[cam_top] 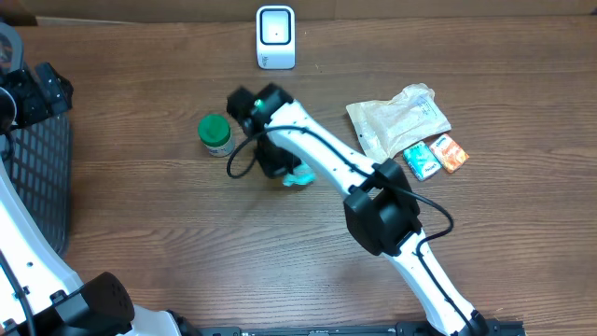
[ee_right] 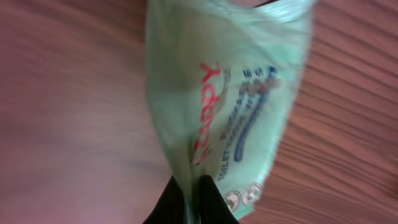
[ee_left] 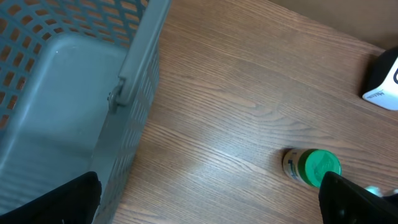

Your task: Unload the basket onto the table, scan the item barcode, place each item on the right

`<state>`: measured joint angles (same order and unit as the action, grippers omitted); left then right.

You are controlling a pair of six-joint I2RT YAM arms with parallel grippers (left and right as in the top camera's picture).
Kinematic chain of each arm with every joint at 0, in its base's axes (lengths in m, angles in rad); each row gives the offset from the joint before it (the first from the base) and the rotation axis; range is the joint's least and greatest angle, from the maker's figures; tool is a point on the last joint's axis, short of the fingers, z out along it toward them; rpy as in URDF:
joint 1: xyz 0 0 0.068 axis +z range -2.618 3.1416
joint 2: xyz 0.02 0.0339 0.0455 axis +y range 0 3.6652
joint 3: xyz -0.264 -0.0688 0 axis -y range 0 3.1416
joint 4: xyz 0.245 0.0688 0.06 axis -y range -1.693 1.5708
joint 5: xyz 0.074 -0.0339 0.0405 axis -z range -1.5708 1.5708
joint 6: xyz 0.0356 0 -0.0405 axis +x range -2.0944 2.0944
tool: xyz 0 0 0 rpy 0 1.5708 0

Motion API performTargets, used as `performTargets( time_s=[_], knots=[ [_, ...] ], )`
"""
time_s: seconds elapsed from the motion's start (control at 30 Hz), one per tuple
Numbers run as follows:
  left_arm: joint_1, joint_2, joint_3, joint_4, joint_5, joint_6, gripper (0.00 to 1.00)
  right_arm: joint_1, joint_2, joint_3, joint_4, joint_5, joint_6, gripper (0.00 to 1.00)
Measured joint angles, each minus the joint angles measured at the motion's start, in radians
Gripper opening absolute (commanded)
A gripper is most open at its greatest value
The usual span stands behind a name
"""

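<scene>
Right gripper (ee_right: 191, 198) clenches green packet (ee_right: 230, 99), long axis running out from the jaws; scanner (cam_top: 276, 37) stands well apart toward far edge of table (cam_top: 187, 271), right arm nearer.

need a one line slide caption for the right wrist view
Right jaws shut on the lower edge of a pale green packet, wooden table behind it.

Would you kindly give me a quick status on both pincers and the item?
Left pincer open, by basket. Right pincer shut on green packet. Green-capped bottle close beside; scanner beyond.
</scene>
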<state>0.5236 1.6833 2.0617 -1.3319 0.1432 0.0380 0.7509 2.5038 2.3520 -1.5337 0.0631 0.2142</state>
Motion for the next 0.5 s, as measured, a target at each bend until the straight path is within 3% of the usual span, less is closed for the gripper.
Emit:
performTargets(
  time_s=[0.13, 0.27, 0.37, 0.5],
  knots=[
    [0.000, 0.000, 0.000, 0.000, 0.000, 0.000, 1.00, -0.055, -0.047, 0.076, 0.021, -0.352, -0.035, 0.04],
    [0.000, 0.000, 0.000, 0.000, 0.000, 0.000, 1.00, -0.162, -0.079, 0.043, 0.075, -0.697, -0.050, 0.04],
    [0.000, 0.000, 0.000, 0.000, 0.000, 0.000, 1.00, -0.244, -0.082, -0.126, 0.174, -0.881, -0.053, 0.04],
    [0.000, 0.000, 0.000, 0.000, 0.000, 0.000, 1.00, -0.267, -0.080, -0.340, 0.257, -0.927, -0.057, 0.07]
  ],
)
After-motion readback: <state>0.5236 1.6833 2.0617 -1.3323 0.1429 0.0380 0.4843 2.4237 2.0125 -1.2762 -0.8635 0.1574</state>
